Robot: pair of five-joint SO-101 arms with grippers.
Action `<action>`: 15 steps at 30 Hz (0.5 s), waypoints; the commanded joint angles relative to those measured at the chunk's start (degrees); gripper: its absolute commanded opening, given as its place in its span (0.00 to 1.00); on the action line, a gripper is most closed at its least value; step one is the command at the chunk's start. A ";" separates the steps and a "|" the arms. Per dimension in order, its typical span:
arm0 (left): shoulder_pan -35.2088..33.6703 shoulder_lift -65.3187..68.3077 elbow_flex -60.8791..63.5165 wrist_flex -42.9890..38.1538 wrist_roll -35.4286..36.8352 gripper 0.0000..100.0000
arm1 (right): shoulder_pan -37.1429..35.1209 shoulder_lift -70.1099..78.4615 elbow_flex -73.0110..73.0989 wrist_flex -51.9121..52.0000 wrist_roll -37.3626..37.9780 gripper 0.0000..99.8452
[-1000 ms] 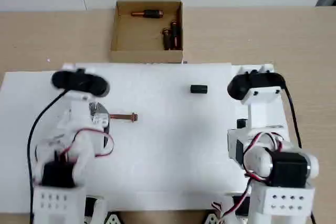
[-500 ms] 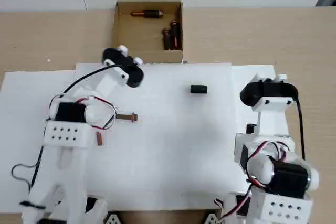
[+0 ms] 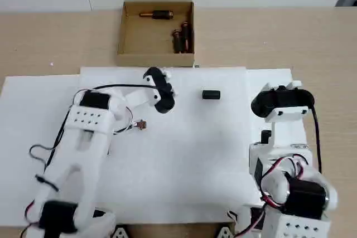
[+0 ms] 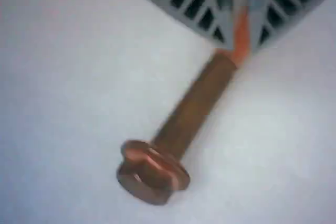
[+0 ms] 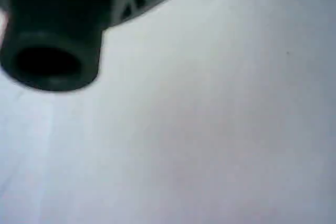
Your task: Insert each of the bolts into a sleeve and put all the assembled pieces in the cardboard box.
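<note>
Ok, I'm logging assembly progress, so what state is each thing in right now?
cardboard box: open, three assembled pieces inside
bolt: bare, flat on the mat, shaft end gripped
left gripper: shut on the bolt
gripped sleeve: empty, no bolt in it
right gripper: shut on the gripped sleeve
loose sleeve: empty, lying on the mat

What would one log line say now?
left gripper: shut on bolt lying on mat | right arm: holding a sleeve | second sleeve: on mat | cardboard box: three assembled pieces
</note>
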State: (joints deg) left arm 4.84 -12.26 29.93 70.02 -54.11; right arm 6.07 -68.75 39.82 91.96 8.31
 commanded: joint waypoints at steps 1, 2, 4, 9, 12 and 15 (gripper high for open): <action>0.53 4.31 -6.81 0.18 -2.20 0.05 | 0.40 -0.40 0.18 -1.71 0.70 0.00; 0.35 5.71 -8.31 0.26 -2.20 0.07 | 0.40 -0.40 0.26 -1.98 0.70 0.00; 0.26 7.91 -10.59 0.44 -2.20 0.09 | 0.40 -0.31 0.26 -2.15 0.70 0.00; 1.58 10.20 -13.76 7.47 -5.10 0.10 | 0.48 -0.31 0.26 -1.98 0.70 0.00; 2.02 10.81 -14.29 11.16 -6.51 0.10 | 0.48 -0.31 0.26 -1.98 0.70 0.00; 1.93 11.08 -15.08 12.75 -7.38 0.10 | 0.48 -0.31 0.26 -1.98 0.70 0.00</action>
State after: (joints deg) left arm 6.51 -0.84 17.54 81.01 -60.70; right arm 6.07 -68.75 40.53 90.90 8.40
